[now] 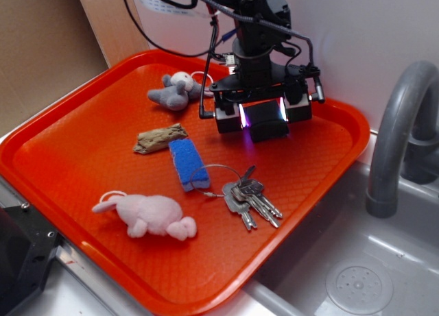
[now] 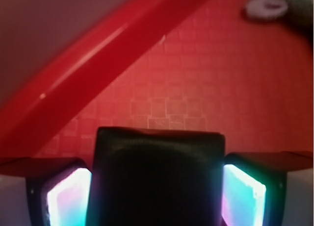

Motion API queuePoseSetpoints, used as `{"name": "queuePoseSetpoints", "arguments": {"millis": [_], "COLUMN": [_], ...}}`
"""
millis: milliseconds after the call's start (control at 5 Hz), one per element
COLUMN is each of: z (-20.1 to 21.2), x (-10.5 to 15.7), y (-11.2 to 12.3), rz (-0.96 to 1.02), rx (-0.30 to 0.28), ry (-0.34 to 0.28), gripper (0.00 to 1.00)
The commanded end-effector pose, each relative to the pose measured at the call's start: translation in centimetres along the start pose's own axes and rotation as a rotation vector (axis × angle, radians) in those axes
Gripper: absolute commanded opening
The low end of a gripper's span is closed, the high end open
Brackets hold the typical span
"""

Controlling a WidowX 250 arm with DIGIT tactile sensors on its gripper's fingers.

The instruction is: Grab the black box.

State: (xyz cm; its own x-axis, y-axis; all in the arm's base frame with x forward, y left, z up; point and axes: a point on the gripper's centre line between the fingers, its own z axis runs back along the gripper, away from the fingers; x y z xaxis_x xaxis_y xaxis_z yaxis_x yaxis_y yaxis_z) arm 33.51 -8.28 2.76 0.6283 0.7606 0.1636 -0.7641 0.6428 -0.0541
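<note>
The black box [image 1: 265, 126] is a matte, rounded block at the back right of the orange tray [image 1: 62, 158]. My gripper [image 1: 263, 118] is shut on it, one glowing pad [image 1: 241, 115] against each side. In the wrist view the black box [image 2: 159, 172] fills the space between the lit pads [image 2: 68, 199] and touches both, with my gripper [image 2: 157, 201] at the bottom of the frame. Beyond the box I see the tray floor [image 2: 211, 88] and its rim [image 2: 98, 54]. Whether the box rests on the tray or hangs just above it I cannot tell.
On the tray lie a grey plush animal [image 1: 175, 91], a piece of wood [image 1: 160, 139], a blue sponge [image 1: 186, 163], a bunch of keys [image 1: 248, 195] and a pink plush toy [image 1: 151, 215]. A grey faucet [image 1: 398, 138] and sink basin [image 1: 357, 275] are to the right.
</note>
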Motion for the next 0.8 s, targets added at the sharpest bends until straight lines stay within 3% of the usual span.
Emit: {"name": "queuePoseSetpoints", "arguments": {"millis": [0, 200, 600], "z": [1.6, 6.8, 15.8], "x": [0.2, 0.6, 1.0], "y": [0.3, 1.8, 6.8], "rz": [-0.237, -0.478, -0.707], "rx": [-0.009, 0.025, 0.037], "ry": [0.015, 0.019, 0.034], "gripper": [0.00, 0.00, 0.00]}}
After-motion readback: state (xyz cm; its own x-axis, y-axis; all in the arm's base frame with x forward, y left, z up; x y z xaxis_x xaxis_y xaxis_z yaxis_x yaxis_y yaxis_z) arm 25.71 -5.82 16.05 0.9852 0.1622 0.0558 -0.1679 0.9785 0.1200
